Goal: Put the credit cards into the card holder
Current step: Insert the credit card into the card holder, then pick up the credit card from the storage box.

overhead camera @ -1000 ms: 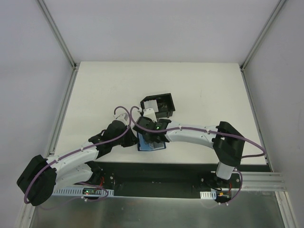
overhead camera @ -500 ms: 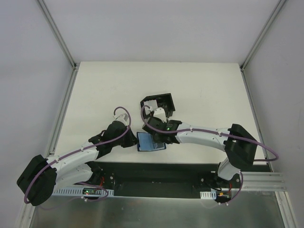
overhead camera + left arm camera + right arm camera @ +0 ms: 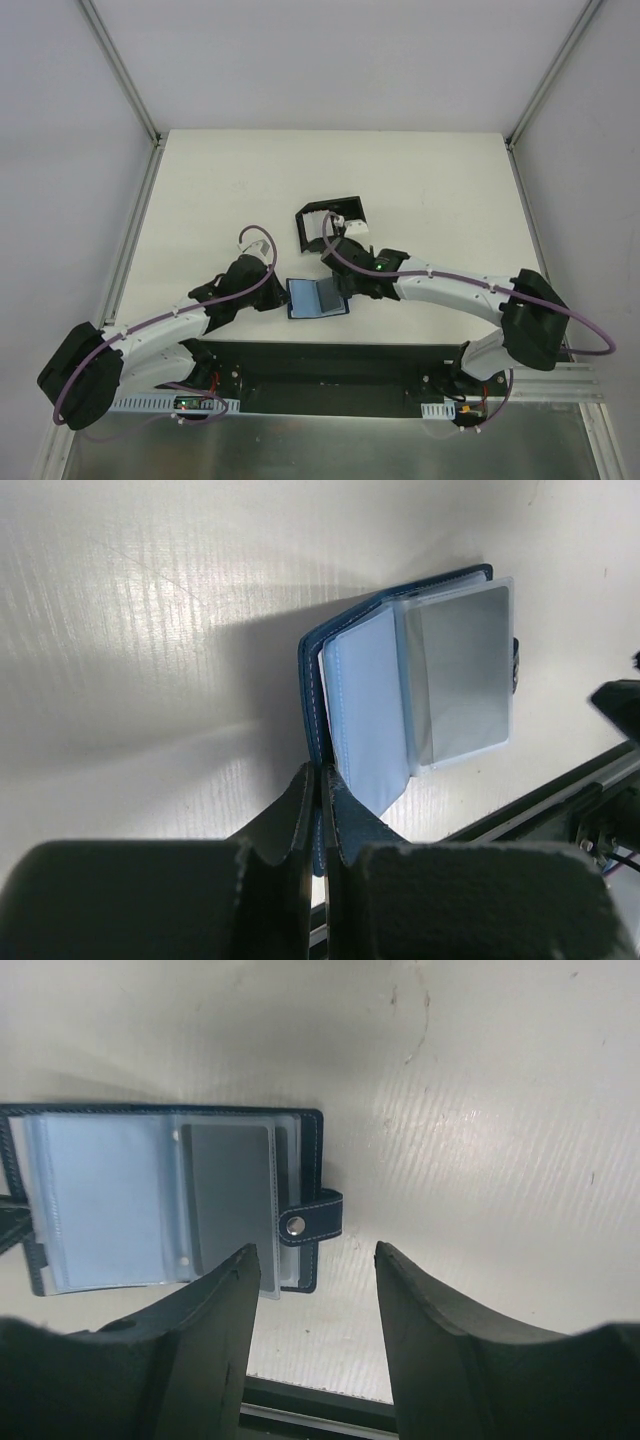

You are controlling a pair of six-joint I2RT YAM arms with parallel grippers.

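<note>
Table (image 3: 420,180): white, with walls on three sides. No readable brand, label or writing on any item.

Right arm (image 3: 450,290): reaches from its base leftward across the near part of the table. One second ago its wrist hung directly over the card holder and hid most of it. It has since drawn back toward the black box, and its elbow has swung out to the right.

Left arm (image 3: 170,325): lies low along the near left, in the same pose as a second ago.

Black box (image 3: 312,240): open-topped, beyond the card holder, partly covered by the right wrist. Something pale lies inside; whether it is cards cannot be told.

Card holder (image 3: 318,297): dark blue, lying open and flat near the front edge, between the two grippers, in the same place as before and now mostly unobstructed from above.

Left gripper (image 3: 318,780): fingers pinched narrow on the edge of the holder's left cover.

Right gripper (image 3: 316,1247): fingers partly open, holding nothing, above the table just beside the holder's strap side.

Card (image 3: 230,1195): grey, seated in a clear sleeve (image 3: 505,670) on the holder's right half.

Snap (image 3: 294,1224): pale metal, on the blue strap, unfastened.
</note>
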